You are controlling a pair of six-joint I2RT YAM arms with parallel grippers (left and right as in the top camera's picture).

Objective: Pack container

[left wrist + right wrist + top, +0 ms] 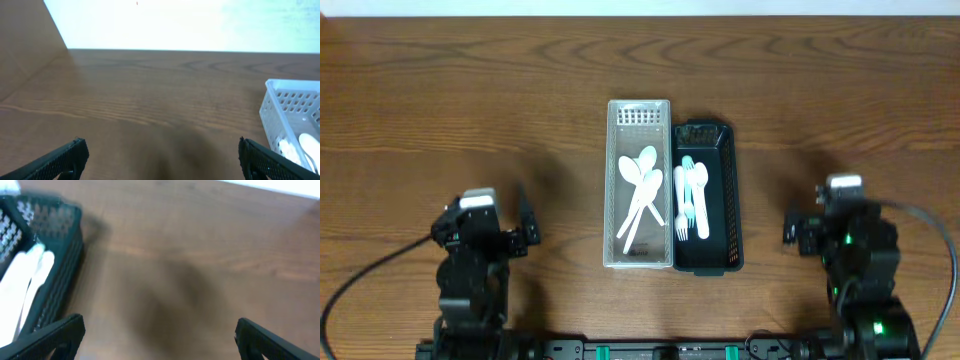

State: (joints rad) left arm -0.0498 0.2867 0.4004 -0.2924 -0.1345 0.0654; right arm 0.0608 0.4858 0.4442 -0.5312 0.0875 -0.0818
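Observation:
A clear white basket [638, 112] stands mid-table and holds several white plastic spoons [640, 190]. Touching its right side is a black basket [730, 200] holding white and pale-blue cutlery [692, 200]. My left gripper [525, 230] is open and empty, left of the baskets; the left wrist view shows its fingers [160, 155] wide apart over bare wood, with the white basket's corner [292, 107] at right. My right gripper [790, 230] is open and empty, right of the black basket; the right wrist view [160, 335] shows the black basket [60, 255] at left.
The wooden table [470, 90] stretches around the baskets on all sides. Both arm bases sit at the near edge, with cables running off to left and right.

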